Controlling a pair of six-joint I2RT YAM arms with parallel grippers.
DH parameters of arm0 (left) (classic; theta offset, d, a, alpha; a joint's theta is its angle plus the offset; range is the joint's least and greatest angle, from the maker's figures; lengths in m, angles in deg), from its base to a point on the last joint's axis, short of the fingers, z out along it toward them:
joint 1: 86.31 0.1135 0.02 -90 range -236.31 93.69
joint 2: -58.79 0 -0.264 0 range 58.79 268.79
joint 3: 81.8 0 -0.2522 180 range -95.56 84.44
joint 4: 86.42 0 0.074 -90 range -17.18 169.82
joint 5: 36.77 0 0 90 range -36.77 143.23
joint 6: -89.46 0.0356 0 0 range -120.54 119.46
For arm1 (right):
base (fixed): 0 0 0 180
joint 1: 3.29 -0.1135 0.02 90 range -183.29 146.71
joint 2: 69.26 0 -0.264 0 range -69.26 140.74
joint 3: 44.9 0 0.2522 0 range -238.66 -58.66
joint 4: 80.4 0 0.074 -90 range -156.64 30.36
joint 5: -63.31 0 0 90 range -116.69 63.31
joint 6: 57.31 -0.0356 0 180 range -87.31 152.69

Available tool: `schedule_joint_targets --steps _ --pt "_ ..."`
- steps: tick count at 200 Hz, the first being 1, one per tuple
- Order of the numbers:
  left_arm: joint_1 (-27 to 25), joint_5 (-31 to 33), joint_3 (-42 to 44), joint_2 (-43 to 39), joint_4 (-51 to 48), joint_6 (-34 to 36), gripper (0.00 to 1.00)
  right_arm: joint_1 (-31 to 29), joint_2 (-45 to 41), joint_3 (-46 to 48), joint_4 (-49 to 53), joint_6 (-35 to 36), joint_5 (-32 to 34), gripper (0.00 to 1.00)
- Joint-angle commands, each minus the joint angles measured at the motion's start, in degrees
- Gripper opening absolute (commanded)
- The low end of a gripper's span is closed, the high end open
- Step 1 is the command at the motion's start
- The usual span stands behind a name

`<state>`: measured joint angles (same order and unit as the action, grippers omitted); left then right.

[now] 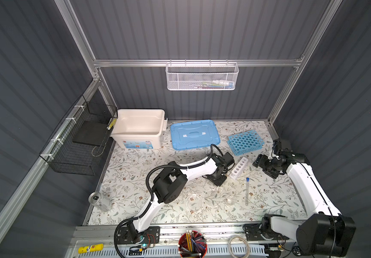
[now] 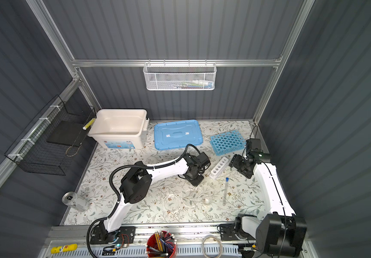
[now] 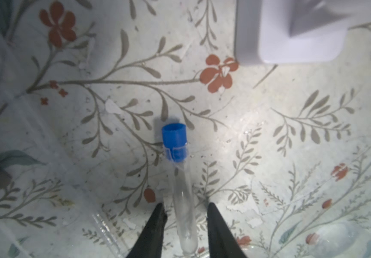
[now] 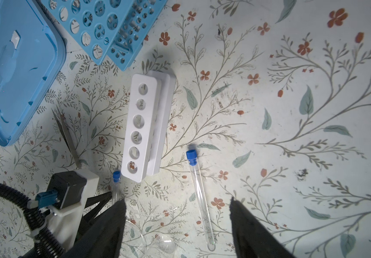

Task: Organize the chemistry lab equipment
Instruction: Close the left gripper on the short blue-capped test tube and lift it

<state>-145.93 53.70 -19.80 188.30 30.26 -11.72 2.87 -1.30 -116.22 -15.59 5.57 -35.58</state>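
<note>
Left fingers (image 3: 154,234) are set narrow astride the blue-capped test tube (image 3: 181,189) on the counter (image 3: 291,134), 8 o'clock of the white rack (image 1: 239,167); round glass may be rolled away by uneven pinching. Right fingers (image 4: 244,225) are held wide.

The work cell is enclosed on three sides by dark grey ribbed wall panels (image 1: 180,29) set in an aluminium frame (image 1: 135,63). The rear crossbar of the frame carries a hooked-on white mesh basket (image 1: 202,77), and a black wire basket (image 1: 77,143) is tied with white straps to the rail along the left wall. The base is a flat table surface (image 1: 135,178) with a pale floral print of grey-green sprigs and small red flowers, bounded at the front by a metal rail (image 1: 180,227) and a slotted grey strip (image 1: 166,252); it is the most brightly lit area, while the walls are dim.
</note>
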Motion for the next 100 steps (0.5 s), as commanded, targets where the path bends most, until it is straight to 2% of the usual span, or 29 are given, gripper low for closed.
schedule_joint_targets --steps 1,70,100 --pt "-0.4 0.2 -1.2 2.0 -3.2 -0.9 0.31 0.5 -0.8 1.0 1.3 1.0 -0.5 0.74" --pt "-0.4 -0.3 -1.6 2.7 -3.6 -0.9 0.2 1.1 -1.6 1.5 1.3 1.1 -0.5 0.73" --pt "-0.5 -0.4 -1.9 2.8 -3.5 -0.8 0.19 1.2 -2.0 1.6 1.4 1.3 -0.6 0.73"
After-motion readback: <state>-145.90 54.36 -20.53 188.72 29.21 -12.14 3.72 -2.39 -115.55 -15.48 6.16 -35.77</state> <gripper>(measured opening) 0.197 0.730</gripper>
